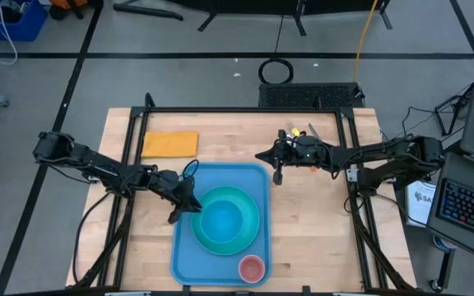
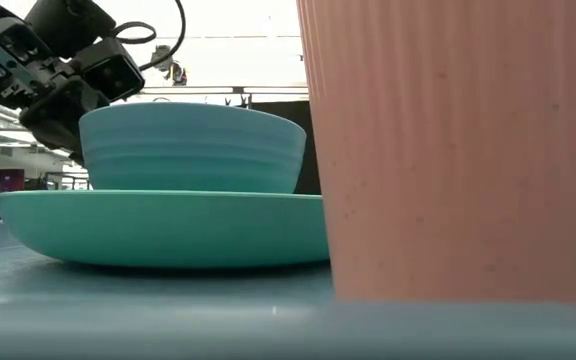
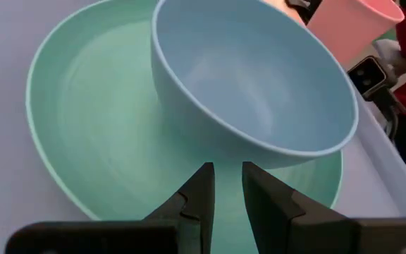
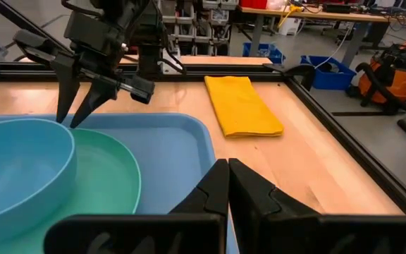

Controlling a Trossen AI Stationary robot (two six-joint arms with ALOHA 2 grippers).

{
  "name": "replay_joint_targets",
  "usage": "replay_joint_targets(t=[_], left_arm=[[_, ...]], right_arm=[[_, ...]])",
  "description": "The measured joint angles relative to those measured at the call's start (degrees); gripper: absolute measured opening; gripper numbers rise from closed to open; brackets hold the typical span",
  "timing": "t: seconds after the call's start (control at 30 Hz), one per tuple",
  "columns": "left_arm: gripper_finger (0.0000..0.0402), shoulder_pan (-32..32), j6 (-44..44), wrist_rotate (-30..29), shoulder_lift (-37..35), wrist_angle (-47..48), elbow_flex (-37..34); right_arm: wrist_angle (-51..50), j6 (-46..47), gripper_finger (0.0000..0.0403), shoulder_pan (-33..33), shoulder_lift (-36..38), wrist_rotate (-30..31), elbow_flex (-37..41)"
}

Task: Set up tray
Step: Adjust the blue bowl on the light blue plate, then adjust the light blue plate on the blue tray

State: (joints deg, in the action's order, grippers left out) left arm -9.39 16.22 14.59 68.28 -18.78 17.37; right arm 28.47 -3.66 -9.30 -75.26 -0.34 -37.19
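Left end effector (image 1: 181, 207) hung slightly open at the plate (image 1: 206, 233) rim, holding nothing. Right end effector (image 1: 276, 174) waited closed beside the tray (image 1: 220, 174), likely to keep clear.

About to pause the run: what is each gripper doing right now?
Left gripper: slightly open, holding nothing, at the plate rim.
Right gripper: shut, empty, over the tray edge.

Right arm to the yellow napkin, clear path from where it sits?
Probably yes. The right gripper hangs above the tray rim's far corner; only bare wood lies between it and the napkin.
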Motion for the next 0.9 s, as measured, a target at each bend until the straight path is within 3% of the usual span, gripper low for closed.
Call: replay_joint_targets(t=[0.53, 0.9], left_arm=[[0.0076, 0.0, -1.12, 1.84, 4.98, -5.65, 1.41], [0.0076, 1.51, -3.74, -1.0, 4.81, -0.06, 2.01]], right_arm=[[0.0, 0.0, 0.0, 0.0, 0.0, 0.01, 0.0], [-0.22, 0.02, 0.0, 0.04, 0.0, 0.0, -0.02]])
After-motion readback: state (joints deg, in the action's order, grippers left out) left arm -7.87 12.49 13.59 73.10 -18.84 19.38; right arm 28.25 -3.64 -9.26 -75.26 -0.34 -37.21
